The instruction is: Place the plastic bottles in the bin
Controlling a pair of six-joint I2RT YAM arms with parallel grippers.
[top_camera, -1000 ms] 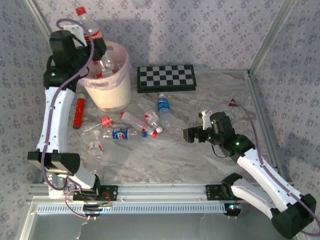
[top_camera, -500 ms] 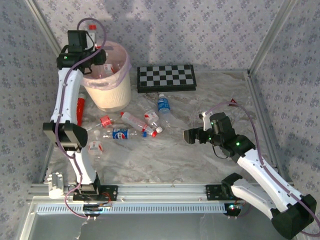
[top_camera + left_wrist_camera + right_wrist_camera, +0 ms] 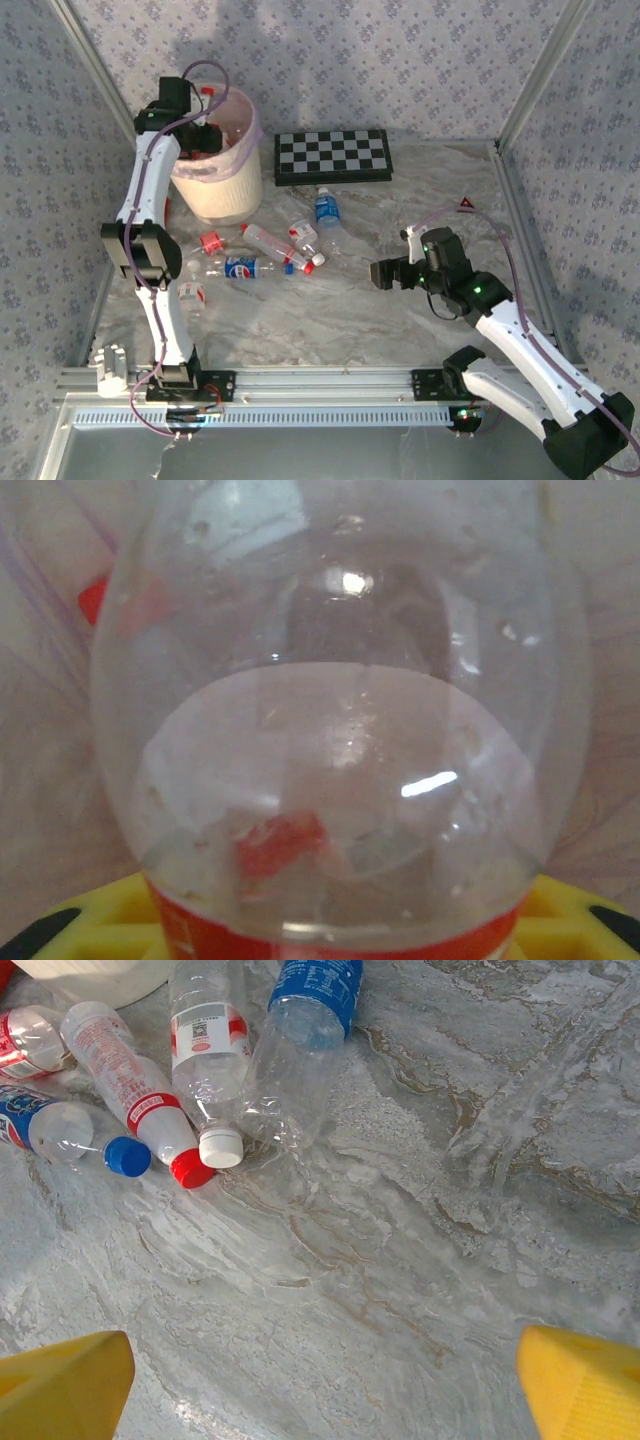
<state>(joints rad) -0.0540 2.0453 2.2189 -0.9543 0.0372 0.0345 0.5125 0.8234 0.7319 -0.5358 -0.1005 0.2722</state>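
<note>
While a clear, red-labelled bottle (image 3: 330, 730) is gripped by the left gripper (image 3: 203, 137) above the bin (image 3: 225, 195), the other bottles are left lying on the table (image 3: 420, 190).

The marble-patterned table is spread across the scene, with the cream-white, pink-lined bin stood at its far left and a folded chequered board (image 3: 333, 156) laid just to the bin's right. The left arm is stretched over the bin's left rim, its yellow fingers (image 3: 100, 930) closed narrowly on the bottle's labelled body. The right gripper (image 3: 320, 1380) is held with its jaws wide apart and nothing between them, above bare table to the right of the loose bottles (image 3: 265, 250). These are scattered just near of the bin. A blue-labelled bottle (image 3: 326, 208) is found closest to the board, and a blue cap (image 3: 127, 1156), a red cap (image 3: 190, 1168) and a white cap (image 3: 220, 1146) are seen side by side.
</note>
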